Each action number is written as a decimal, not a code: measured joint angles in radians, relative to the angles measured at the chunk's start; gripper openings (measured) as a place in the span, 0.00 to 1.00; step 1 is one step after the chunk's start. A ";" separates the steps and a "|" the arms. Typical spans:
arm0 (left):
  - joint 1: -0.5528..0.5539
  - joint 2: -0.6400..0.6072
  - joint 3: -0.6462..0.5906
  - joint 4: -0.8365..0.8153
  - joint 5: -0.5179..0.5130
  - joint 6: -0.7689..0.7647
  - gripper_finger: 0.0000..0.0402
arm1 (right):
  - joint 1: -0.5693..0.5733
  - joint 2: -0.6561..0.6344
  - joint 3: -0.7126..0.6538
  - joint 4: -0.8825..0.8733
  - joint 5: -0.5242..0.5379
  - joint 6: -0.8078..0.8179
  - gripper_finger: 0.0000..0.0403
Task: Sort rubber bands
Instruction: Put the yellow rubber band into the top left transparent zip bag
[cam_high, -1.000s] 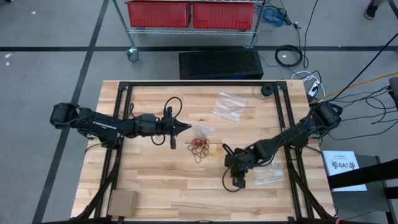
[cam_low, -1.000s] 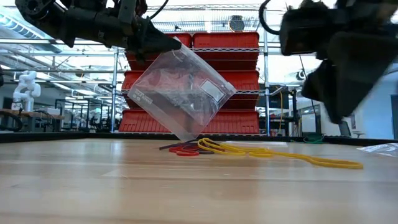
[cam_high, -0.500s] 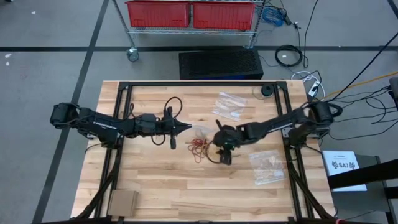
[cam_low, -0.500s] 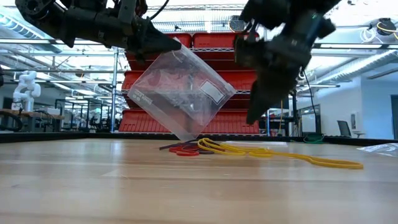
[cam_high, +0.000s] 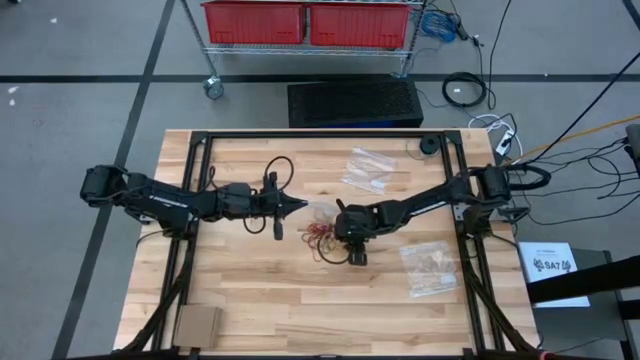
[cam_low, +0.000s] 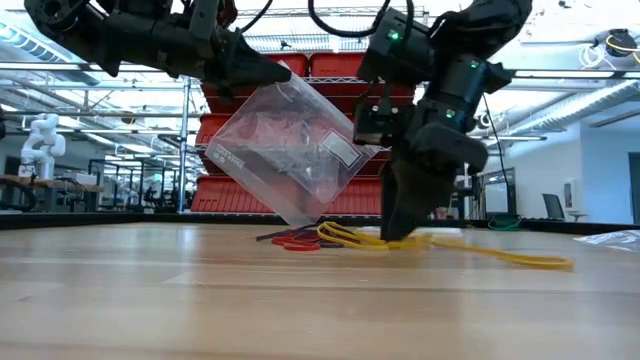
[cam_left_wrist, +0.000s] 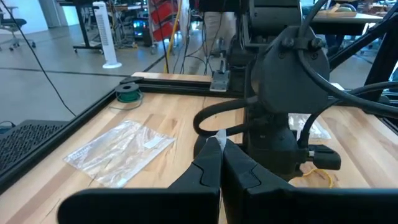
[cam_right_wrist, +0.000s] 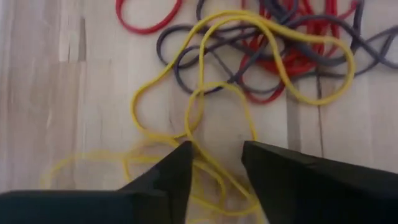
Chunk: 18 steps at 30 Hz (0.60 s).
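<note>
Mid-worktop, picking out yellow: right gripper (cam_right_wrist: 214, 163) down with fingers spread over yellow loops of the rubber bands (cam_high: 322, 237). Left gripper (cam_low: 262, 68) pinching a clear bag (cam_low: 290, 150) aloft. Next, probably: closing on several strands.

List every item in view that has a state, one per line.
Left gripper: jaws shut on clear bag, held above the table.
Clear bag: hanging tilted, bottom corner by the pile.
Right gripper: jaws open, down over yellow bands.
Rubber bands: loose, tangled on the table.

Red, yellow and dark grey rubber bands (cam_right_wrist: 261, 56) on pale wood table (cam_right_wrist: 37, 93)
</note>
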 joint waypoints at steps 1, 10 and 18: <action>0.000 0.000 0.000 -0.001 0.000 0.000 0.00 | -0.003 0.002 0.004 0.001 0.003 -0.002 0.26; 0.000 0.000 0.000 -0.014 0.000 0.000 0.00 | -0.002 -0.025 0.005 -0.015 -0.013 0.008 0.02; 0.000 0.000 0.000 -0.014 0.000 -0.001 0.00 | 0.006 -0.180 0.005 -0.027 -0.010 0.022 0.00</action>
